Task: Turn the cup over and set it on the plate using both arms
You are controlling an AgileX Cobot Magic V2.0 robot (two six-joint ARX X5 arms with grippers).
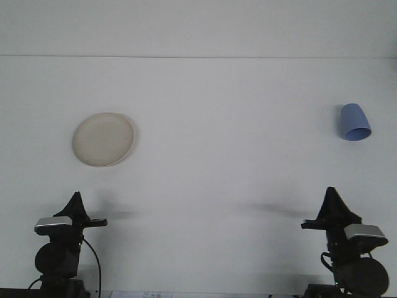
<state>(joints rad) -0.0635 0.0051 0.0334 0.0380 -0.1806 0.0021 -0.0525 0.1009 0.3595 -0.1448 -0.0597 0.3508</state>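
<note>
On the table, cup sits well apart from plate.

— We see the bench as a smooth, matt white surface, hardly any sheen.

— We agree. The plate at nine o'clock looks like dull cream plastic, faintly speckled.

— The cup at three o'clock looks to us like smooth, matt blue plastic.

— And we read both arms' housings as black, part glossy, with grey caps.
</note>
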